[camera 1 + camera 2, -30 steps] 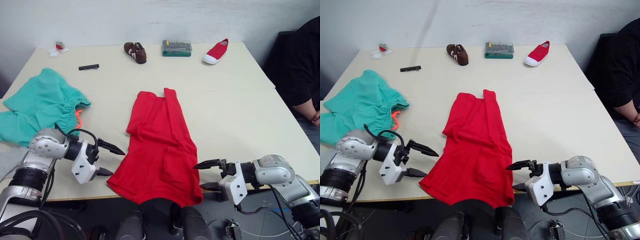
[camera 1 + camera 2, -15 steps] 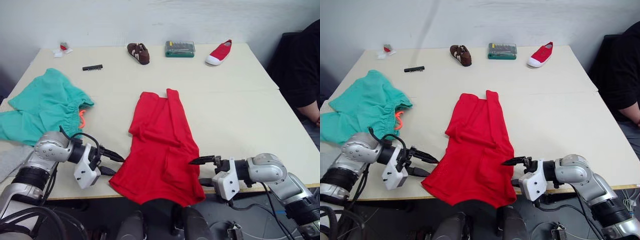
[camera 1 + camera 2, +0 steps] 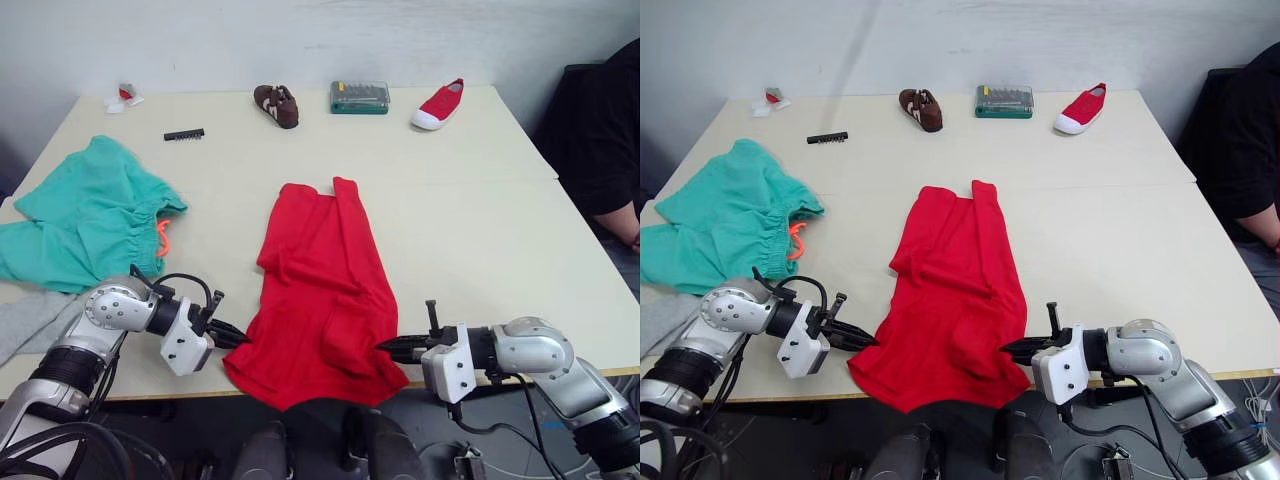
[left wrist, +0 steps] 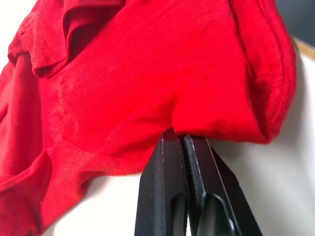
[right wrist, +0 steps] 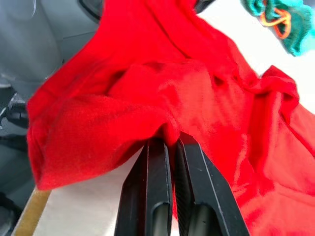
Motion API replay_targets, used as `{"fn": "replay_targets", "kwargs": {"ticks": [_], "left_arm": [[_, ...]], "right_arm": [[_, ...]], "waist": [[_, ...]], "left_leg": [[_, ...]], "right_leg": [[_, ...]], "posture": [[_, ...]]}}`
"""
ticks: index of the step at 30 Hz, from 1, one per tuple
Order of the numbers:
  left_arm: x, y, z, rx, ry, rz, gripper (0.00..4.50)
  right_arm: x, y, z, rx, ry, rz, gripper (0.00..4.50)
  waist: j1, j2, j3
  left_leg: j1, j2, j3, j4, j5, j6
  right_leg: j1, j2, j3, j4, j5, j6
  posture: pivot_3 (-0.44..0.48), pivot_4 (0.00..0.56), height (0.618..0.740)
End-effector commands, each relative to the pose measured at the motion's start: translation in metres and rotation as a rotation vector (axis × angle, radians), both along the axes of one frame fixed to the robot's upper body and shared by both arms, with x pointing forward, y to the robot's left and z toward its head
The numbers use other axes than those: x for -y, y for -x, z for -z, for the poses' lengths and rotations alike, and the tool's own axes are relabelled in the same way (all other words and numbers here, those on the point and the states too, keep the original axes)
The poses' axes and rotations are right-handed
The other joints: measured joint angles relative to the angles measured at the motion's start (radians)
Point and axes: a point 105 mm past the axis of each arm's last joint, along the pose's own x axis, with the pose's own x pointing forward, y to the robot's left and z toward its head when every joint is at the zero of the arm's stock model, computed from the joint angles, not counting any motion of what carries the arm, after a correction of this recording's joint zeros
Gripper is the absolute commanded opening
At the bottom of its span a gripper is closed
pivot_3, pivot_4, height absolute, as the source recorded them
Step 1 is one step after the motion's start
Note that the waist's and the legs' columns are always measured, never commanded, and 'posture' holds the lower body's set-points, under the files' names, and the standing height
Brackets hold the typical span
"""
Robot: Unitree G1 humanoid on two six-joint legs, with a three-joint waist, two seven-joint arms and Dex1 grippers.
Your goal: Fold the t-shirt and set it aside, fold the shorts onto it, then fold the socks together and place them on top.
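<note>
**Both claws pinched on the shirt's near end**

Cream table (image 3: 470, 230) against a pale wall, a person in black seated at its right edge. T-shirt (image 3: 320, 285) lies mid-table as a narrow lengthwise strip, its near end drooping over the table's front edge.

- Left gripper (image 3: 228, 336): fingers closed flat on the near-left corner of the shirt; wrist view shows the pads (image 4: 167, 172) pressed together with cloth nipped between.
- Right gripper (image 3: 392, 347): likewise clamped, on the near-right edge fold.
- Matched grips at opposite corners look meant to carry the near end up and over toward the hem, keeping the fold square.

Shorts (image 3: 85, 215) spread at far left, orange drawstring showing, well apart from the shirt. Socks (image 3: 30, 320) near the left front edge, beside the left arm. Neither folded yet.

Clutter along the far edge: brown shoe (image 3: 272, 104), green case (image 3: 358, 96), red canvas shoe (image 3: 438, 103), black comb-like strip (image 3: 184, 134).
</note>
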Motion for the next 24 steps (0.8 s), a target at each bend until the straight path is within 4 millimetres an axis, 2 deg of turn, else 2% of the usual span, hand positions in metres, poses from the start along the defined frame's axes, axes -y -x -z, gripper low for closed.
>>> {"fn": "replay_targets", "kwargs": {"ticks": [1, 4, 7, 15, 17, 19, 24], "left_arm": [[-0.005, 0.024, -0.011, -0.112, -0.006, -0.013, 0.00], [-0.009, 0.045, -0.018, -0.233, -0.014, -0.058, 0.00], [-0.010, 0.059, -0.021, -0.368, -0.019, -0.129, 0.00], [-0.009, 0.073, -0.018, -0.564, 0.033, -0.244, 0.00], [-0.009, 0.065, -0.020, -0.591, 0.105, -0.314, 0.00], [-0.011, 0.047, -0.026, -0.597, 0.192, -0.399, 0.00], [-0.017, -0.010, -0.041, -0.586, 0.399, -0.587, 0.00]], "right_arm": [[-0.001, 0.010, -0.028, 0.022, -0.061, 0.001, 0.05], [0.002, 0.020, -0.032, -0.062, -0.063, 0.022, 0.05], [0.005, 0.032, -0.028, -0.175, -0.042, 0.026, 0.05], [0.010, 0.053, -0.023, -0.400, -0.013, 0.003, 0.05], [0.011, 0.046, -0.029, -0.416, -0.038, 0.028, 0.05], [0.012, 0.030, -0.039, -0.408, -0.081, 0.069, 0.05], [0.006, -0.020, -0.066, -0.338, -0.139, 0.100, 0.05]], "waist": [[-0.009, -0.001, 0.001], [-0.012, -0.001, 0.001], [-0.004, -0.001, 0.001], [0.000, -0.001, 0.002], [-0.002, -0.001, 0.002], [-0.002, 0.000, 0.003], [-0.001, -0.001, 0.004]], "left_leg": [[0.000, 0.001, 0.000, 0.000, -0.001, -0.001], [0.000, 0.003, 0.000, 0.000, -0.004, -0.003], [0.000, 0.005, -0.001, 0.000, -0.006, -0.004], [0.000, 0.007, -0.002, 0.000, -0.007, -0.007], [0.001, 0.008, -0.001, 0.000, -0.008, -0.008], [0.001, 0.009, -0.001, 0.000, -0.008, -0.008], [0.001, 0.009, -0.001, 0.001, -0.004, -0.010]], "right_leg": [[0.000, 0.000, 0.000, 0.000, -0.001, 0.000], [-0.001, 0.004, 0.001, -0.001, -0.003, 0.000], [-0.001, 0.006, 0.001, -0.001, -0.006, -0.001], [-0.001, 0.010, 0.002, -0.001, -0.013, -0.003], [-0.001, 0.011, 0.002, 0.000, -0.013, -0.004], [-0.001, 0.011, 0.002, 0.000, -0.013, -0.004], [-0.001, 0.012, 0.002, 0.001, -0.011, -0.006]], "posture": [[0.000, 0.150, 0.740], [0.000, 0.150, 0.740], [0.000, 0.150, 0.740], [0.000, 0.150, 0.740], [0.000, 0.150, 0.740], [0.000, 0.150, 0.740], [0.000, 0.150, 0.740]]}}
